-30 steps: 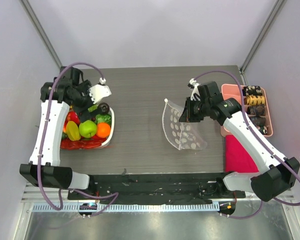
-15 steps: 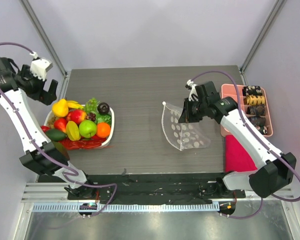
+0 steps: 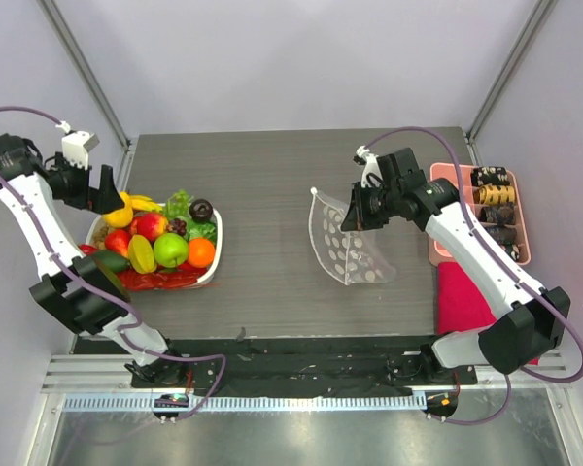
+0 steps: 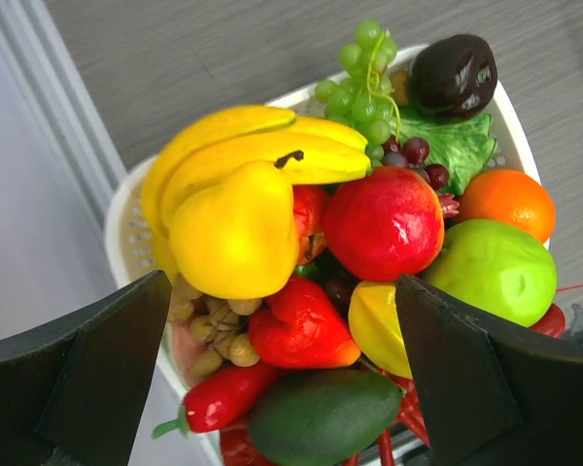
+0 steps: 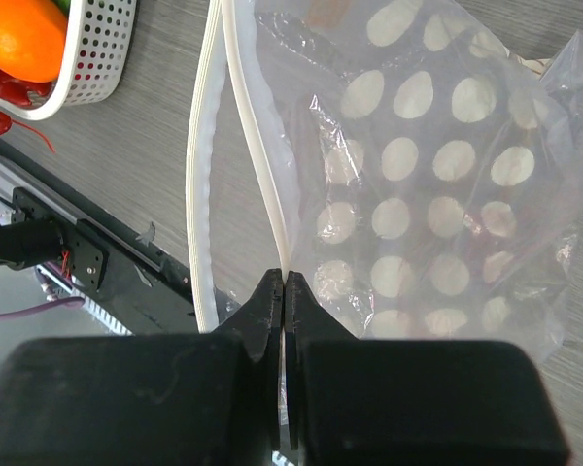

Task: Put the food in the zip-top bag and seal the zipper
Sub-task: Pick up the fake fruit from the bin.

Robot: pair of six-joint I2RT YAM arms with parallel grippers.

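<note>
From above, the left gripper (image 3: 93,189) hung over the left edge of the table (image 3: 272,184), just beside the far-left corner of the basket (image 3: 218,248), though that view left its jaws hard to read. Its wrist view showed them spread wide with nothing between them, above the food (image 3: 160,243) heaped in the basket. Pieces that blurred together from above were clear there: a pear (image 4: 233,233) against bananas (image 4: 272,146), a red fruit (image 4: 384,221), an apple (image 4: 496,270), an orange (image 4: 505,199), grapes (image 4: 364,68) and an avocado (image 4: 321,417). The overhead view placed the right gripper (image 3: 355,216) right of centre, holding up the bag (image 3: 355,254), well apart from the basket, with the bag's lower part on the table. Only the right wrist view showed the grip: the fingers were pressed fully together on one strip of the zipper (image 5: 270,184), and the other strip hung loose beside it, so the mouth gaped. Only the top view showed the pink tray (image 3: 437,175) of rolled socks at the right edge.
</note>
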